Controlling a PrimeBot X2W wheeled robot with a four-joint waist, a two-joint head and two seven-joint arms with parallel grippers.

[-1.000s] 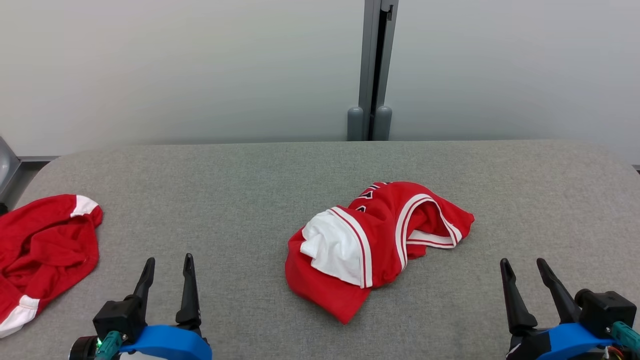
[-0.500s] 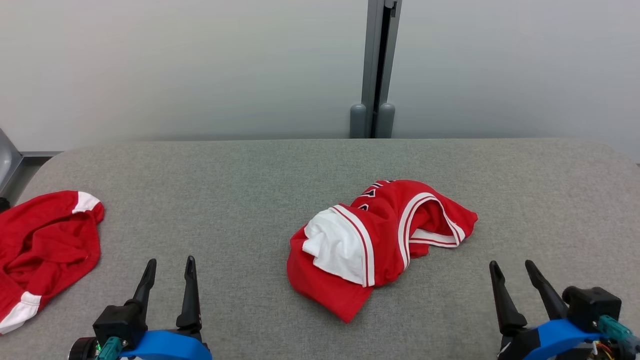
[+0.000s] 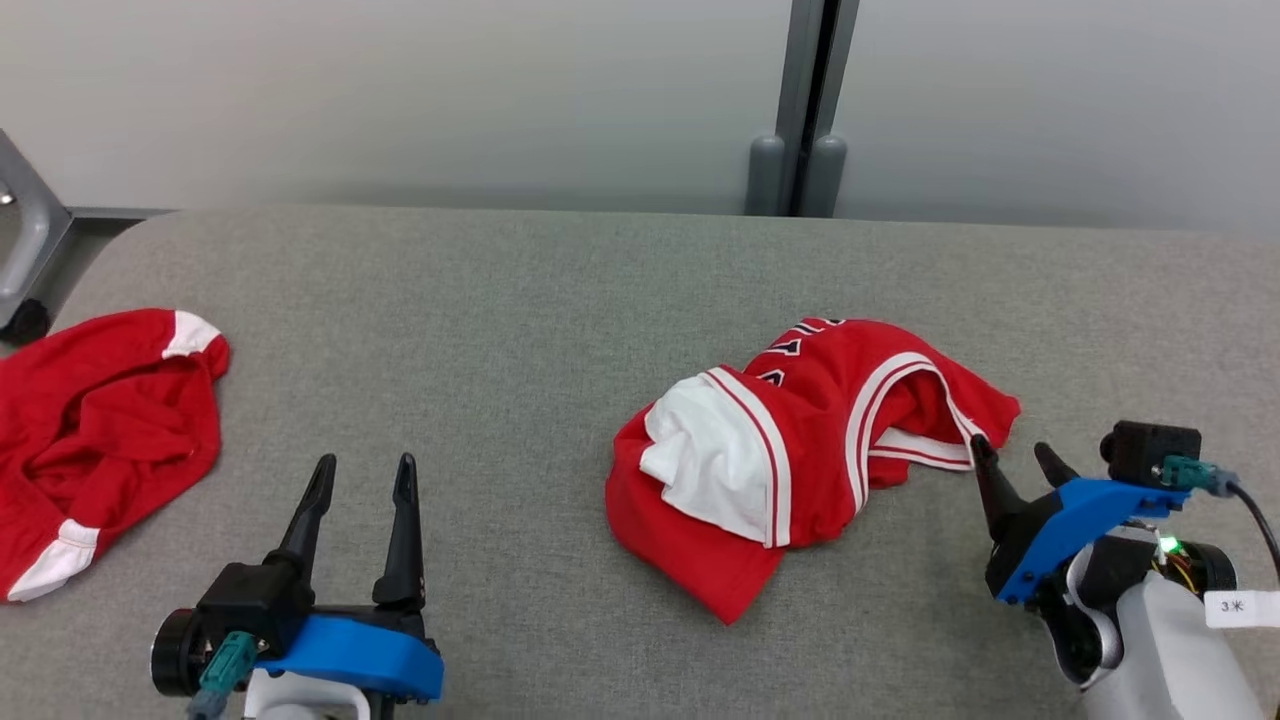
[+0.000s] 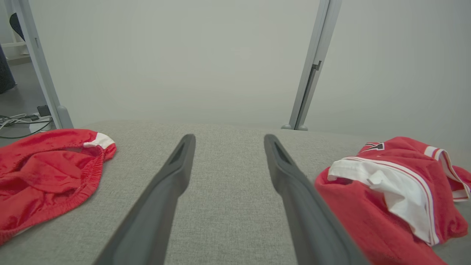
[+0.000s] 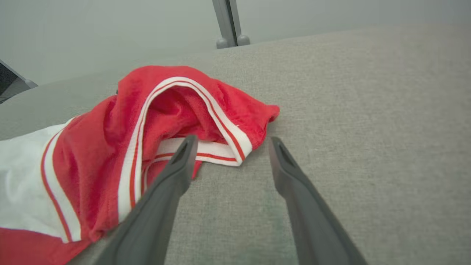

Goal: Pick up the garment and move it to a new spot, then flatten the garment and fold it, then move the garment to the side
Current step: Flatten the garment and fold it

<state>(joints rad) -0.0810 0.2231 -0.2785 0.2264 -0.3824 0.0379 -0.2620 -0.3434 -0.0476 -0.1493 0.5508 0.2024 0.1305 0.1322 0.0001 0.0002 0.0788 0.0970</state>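
Crumpled red garment [image 3: 800, 450] with white trim, mid-table [image 3: 500, 300].

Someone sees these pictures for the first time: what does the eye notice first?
The crumpled red and white garment in the middle of the grey table stands out first. The open right gripper sits close to its striped edge, and a second red garment lies at the table's left end.

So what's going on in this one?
A two-armed robot looks set to pick up the crumpled red and white garment on the grey table. Its right gripper is open, one fingertip at the garment's striped hem, nothing gripped yet. The left gripper is open over bare table. A second red garment lies far left.
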